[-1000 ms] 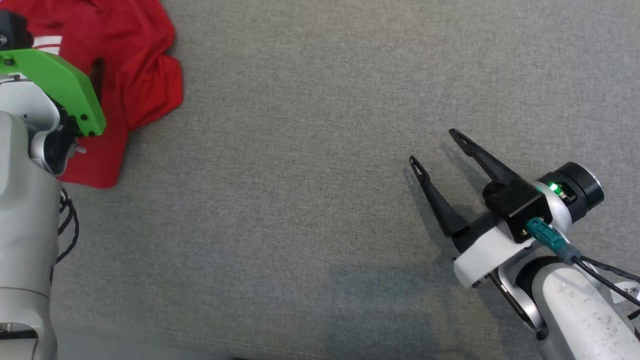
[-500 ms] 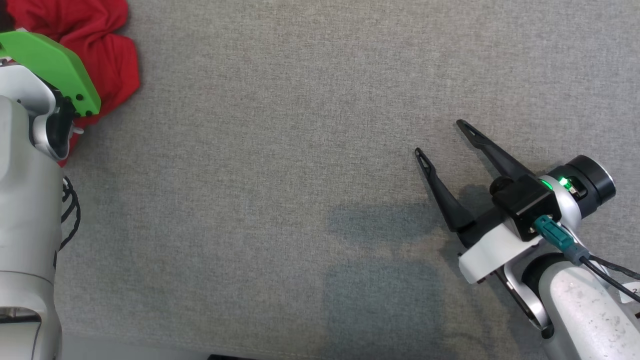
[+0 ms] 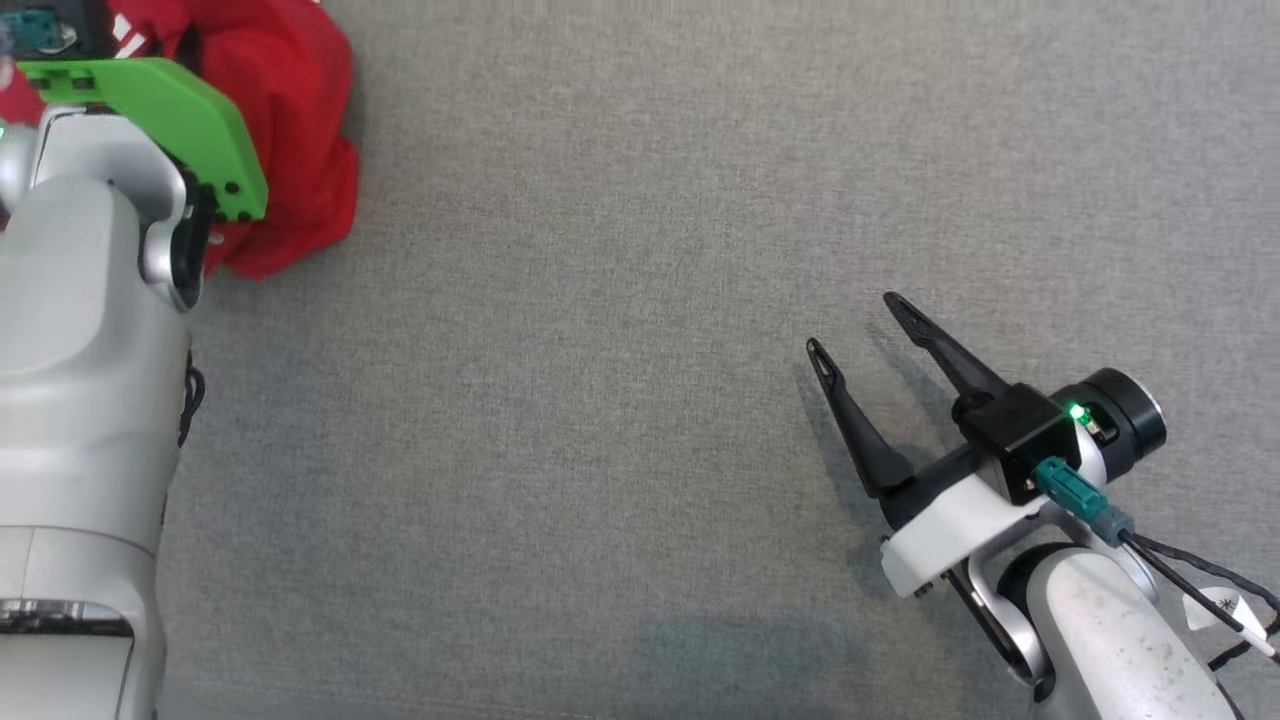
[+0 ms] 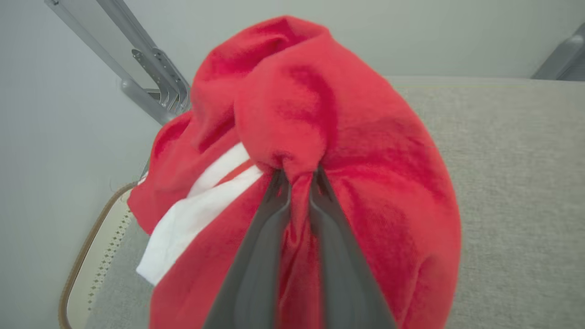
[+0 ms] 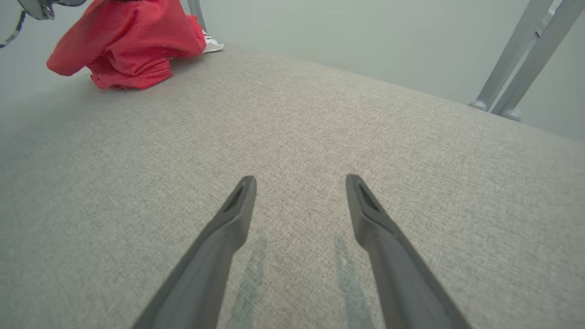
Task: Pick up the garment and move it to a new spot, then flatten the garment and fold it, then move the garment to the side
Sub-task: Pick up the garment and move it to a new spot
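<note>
Left gripper pinching red garment, tips buried in fold; right gripper spread wide, empty.

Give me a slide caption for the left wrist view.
Left gripper pinches a fold of the crumpled red garment with white trim, grey fabric-covered surface beyond.

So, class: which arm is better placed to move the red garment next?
Left. Its jaws are clamped on a fold of the red garment; the right arm's jaws stand open over bare grey surface, far away.
</note>
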Tool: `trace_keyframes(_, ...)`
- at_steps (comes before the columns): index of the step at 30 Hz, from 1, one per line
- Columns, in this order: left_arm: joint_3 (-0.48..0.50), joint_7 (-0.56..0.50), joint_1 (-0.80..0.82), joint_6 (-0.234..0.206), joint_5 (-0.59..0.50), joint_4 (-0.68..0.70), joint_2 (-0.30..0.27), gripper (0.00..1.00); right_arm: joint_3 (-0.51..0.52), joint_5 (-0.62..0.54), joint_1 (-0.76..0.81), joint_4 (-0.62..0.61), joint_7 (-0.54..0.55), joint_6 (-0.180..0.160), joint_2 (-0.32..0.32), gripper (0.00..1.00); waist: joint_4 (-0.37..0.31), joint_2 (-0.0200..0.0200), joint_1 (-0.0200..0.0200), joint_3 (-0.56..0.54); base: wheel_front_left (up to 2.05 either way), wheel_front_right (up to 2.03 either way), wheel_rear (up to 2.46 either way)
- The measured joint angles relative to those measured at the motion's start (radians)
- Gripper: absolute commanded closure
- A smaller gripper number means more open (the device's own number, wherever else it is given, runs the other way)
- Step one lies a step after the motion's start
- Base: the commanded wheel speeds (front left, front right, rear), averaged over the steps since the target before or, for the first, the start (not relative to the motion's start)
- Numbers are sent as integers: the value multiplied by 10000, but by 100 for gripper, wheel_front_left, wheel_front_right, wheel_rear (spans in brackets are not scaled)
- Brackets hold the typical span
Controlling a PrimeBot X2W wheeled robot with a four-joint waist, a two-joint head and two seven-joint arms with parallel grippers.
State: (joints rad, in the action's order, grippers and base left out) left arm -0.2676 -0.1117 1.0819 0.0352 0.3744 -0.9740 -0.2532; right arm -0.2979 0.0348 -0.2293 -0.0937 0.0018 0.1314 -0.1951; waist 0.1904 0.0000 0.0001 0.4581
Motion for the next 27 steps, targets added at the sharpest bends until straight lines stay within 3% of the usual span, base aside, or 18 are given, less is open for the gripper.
trace_keyframes(13,-1269,73,445,527,-372,1985,1198,100,251,107,588,1168,-780,0,872,0,-659,0,-1,-2044,0,0,0)
trace_keyframes(27,-2826,-451,466,880,662,4527,1988,100,355,117,611,1626,-1221,0,1241,0,-2607,1,-2,-2692,0,0,0)
